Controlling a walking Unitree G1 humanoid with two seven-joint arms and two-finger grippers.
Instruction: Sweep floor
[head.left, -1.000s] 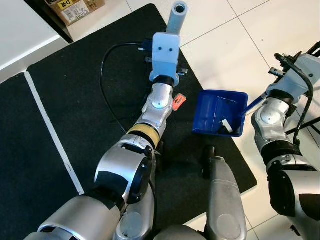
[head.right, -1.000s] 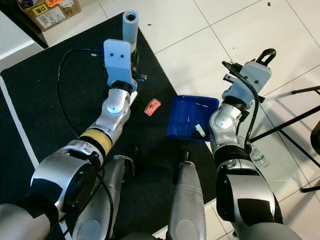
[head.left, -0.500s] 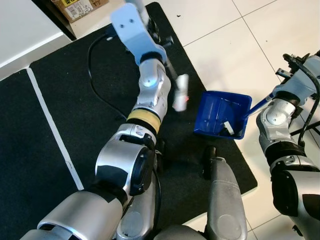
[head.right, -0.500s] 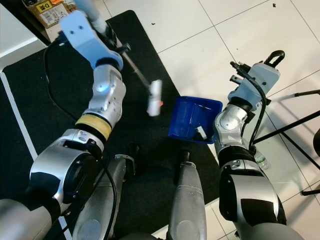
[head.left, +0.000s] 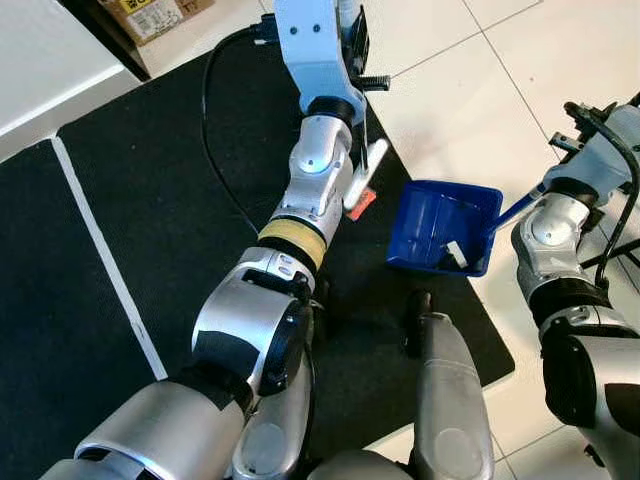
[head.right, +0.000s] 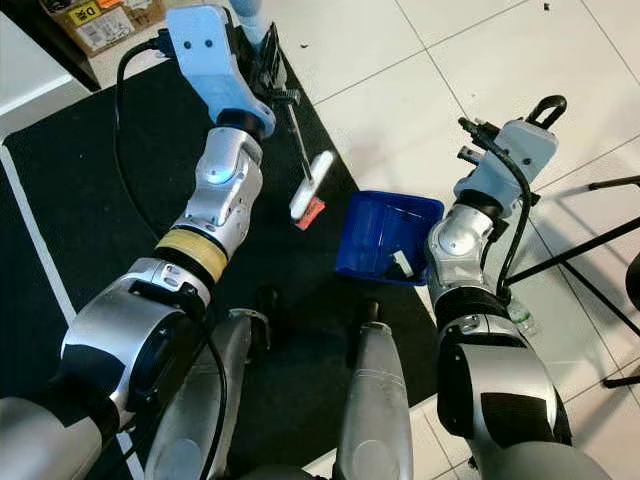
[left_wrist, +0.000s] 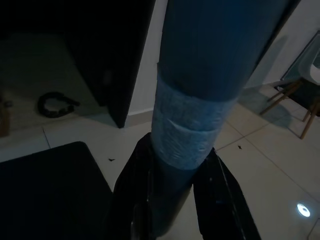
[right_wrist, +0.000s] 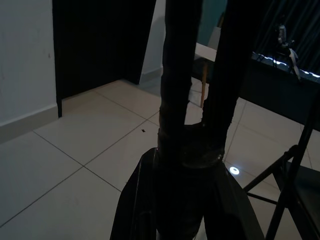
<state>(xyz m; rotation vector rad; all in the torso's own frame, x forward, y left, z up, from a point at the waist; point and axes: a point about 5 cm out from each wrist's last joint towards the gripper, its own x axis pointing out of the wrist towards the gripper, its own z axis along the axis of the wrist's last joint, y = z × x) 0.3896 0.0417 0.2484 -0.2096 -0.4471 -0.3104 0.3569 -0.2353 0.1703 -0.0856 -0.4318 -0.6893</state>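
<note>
My left gripper (head.left: 352, 42) is shut on the blue-grey broom handle (left_wrist: 200, 75), reaching out over the far edge of the black mat (head.left: 150, 200). A thin rod runs down from it to the white brush head (head.left: 362, 170), which hangs just beyond a red scrap (head.left: 362, 203) lying on the mat. Right of the scrap sits the blue dustpan (head.left: 440, 225) with a small white piece (head.left: 455, 250) inside. My right gripper (head.right: 478, 135) is shut on the dustpan handle (right_wrist: 182, 75), above the tiled floor.
A cardboard box (head.left: 150, 12) stands beyond the mat's far left corner. Black chair legs (head.right: 590, 230) cross the tiles at the right, with a clear bottle (head.right: 515, 315) near my right arm. My own legs fill the near edge.
My left arm swung the broom: the brush head came down blurred beside the red scrap, and now sits still just beyond it. The scrap, dustpan and right arm hardly moved.
</note>
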